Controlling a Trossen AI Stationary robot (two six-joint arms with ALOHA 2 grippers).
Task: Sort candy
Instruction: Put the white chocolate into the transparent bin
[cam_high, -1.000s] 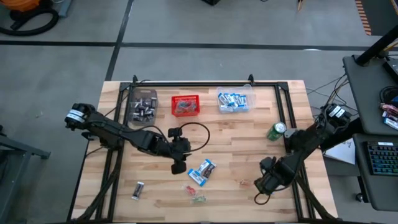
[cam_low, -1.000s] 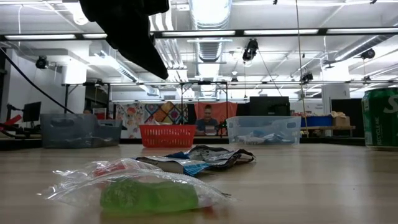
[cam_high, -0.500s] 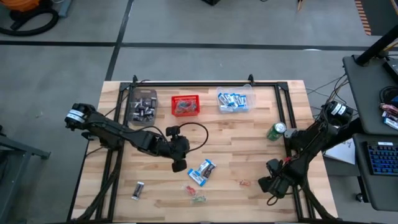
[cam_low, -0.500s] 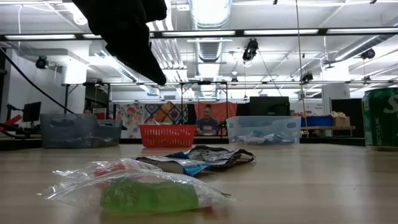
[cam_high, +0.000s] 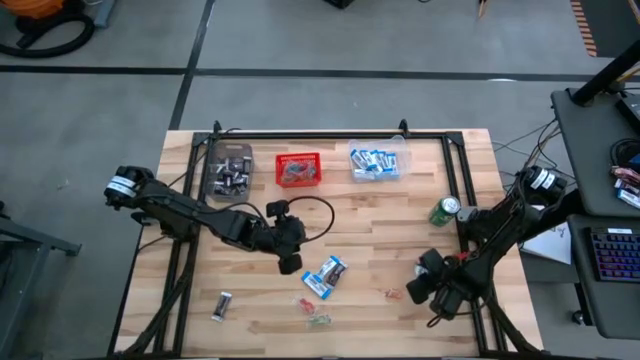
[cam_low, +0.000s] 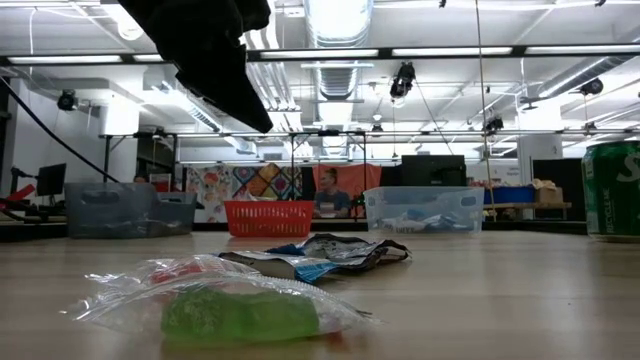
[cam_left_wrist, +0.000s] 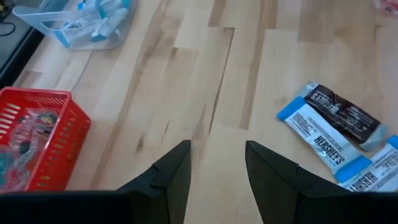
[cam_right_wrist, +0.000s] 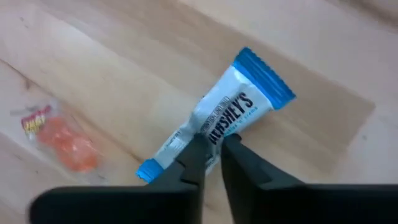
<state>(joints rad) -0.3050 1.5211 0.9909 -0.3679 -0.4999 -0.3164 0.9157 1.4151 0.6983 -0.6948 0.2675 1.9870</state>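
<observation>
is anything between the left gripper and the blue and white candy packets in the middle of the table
Nothing visible. In the left wrist view the left gripper hangs open over bare wooden table, and the blue-and-white rectangular candy packets with a dark brown mini bar lie off to the right, apart from it. The red mesh basket sits off to the side.

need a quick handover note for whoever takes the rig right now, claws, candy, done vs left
Right claw: shut on a blue-and-white packet near the table's right front, an orange sweet beside it.
Left claw: open, empty, hovering mid-table beside loose packets.
Done: dark bars in the left bin, small sweets in the red basket, blue packets in the right bin.
Left: the held packet, the centre packets, a dark bar at front left, twist sweets at the front.
</observation>
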